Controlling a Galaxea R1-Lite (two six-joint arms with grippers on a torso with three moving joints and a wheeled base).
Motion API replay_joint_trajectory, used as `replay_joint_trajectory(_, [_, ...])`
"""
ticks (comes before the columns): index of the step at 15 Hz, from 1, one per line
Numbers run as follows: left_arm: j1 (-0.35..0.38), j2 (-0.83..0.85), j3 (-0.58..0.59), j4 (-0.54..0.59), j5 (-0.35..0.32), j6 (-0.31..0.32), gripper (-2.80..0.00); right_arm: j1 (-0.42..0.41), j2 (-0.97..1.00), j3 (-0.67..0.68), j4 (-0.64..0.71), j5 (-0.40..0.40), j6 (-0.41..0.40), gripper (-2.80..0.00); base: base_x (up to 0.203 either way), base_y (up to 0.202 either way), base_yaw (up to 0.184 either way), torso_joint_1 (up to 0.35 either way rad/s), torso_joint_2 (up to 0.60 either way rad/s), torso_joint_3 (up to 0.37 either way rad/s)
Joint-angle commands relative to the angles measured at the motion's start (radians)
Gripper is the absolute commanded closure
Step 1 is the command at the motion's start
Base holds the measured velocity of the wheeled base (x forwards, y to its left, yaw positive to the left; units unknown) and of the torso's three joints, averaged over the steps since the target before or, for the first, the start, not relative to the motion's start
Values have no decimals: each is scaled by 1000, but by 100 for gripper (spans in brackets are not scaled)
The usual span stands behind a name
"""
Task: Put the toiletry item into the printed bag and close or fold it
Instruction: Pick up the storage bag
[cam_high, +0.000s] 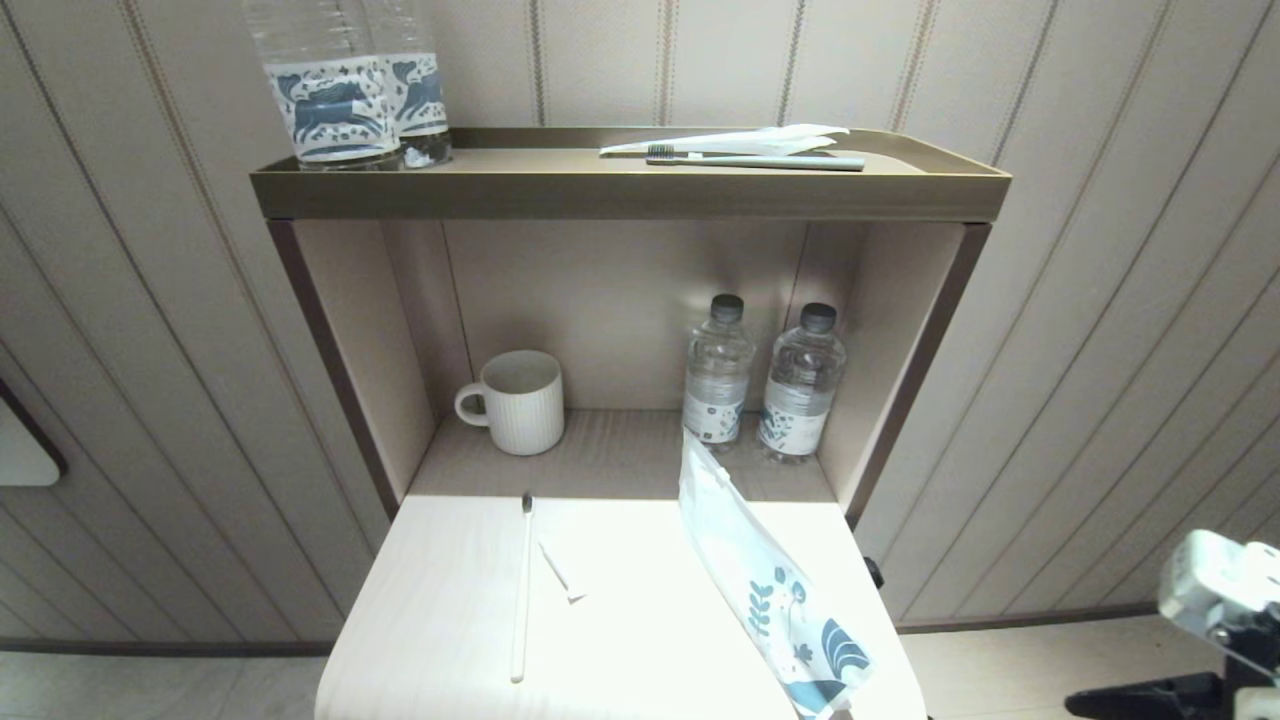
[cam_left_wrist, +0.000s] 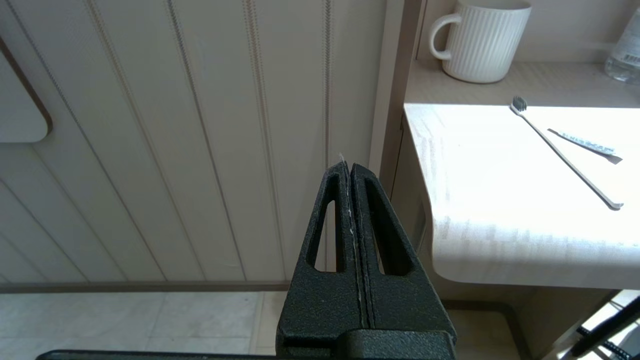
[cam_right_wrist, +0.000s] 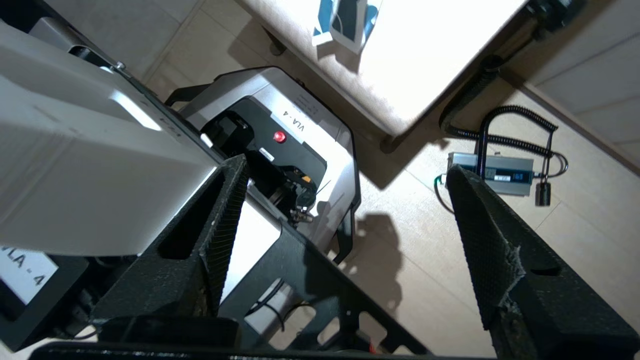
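- The white toothbrush (cam_high: 521, 590) lies flat on the pale bench (cam_high: 640, 640), left of centre. Its long axis runs near to far, with the bristle head at the far end toward the shelf alcove.
- A short white sliver (cam_high: 560, 572) lies just beside it on the right, apart from the handle.
- The printed bag (cam_high: 770, 600) sits on the right part of the bench, tilted up, its far edge raised toward the two small bottles (cam_high: 760, 385) and its near end at the bench's front edge.
- The left end effector (cam_left_wrist: 350, 170) hangs off the bench's left side, low, its fingers pressed together on nothing. In its wrist view the toothbrush (cam_left_wrist: 565, 152) lies wholly on the bench top, inside its edge.
- The right end effector (cam_right_wrist: 345, 200) points down at the floor and the robot's base, to the right of the bench and below it, with its fingers wide apart and empty.
- Judgement: the toothbrush lies nearer the left arm and the bag nearer the right. A grasp would close across the handle, so the fingers should straddle it left to right.
- Nothing is in the bag yet, and no step has begun.
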Motion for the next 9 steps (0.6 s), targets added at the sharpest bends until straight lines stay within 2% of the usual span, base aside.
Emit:
replay_joint_trajectory(1, [0,1,0,0,0,0,0,77,69,26,-57,-26,16,-280,0,0,0,0,0,0])
replay_joint_trajectory(4, [0,1,0,0,-2,8,0,143,178,31,-144,-67,56,-280,0,0,0,0,0,0])
replay_joint_trajectory(9, [0,0,0,1,-2,8,0,152,345,21,-319,-104,59,-280,0,0,0,0,0,0])
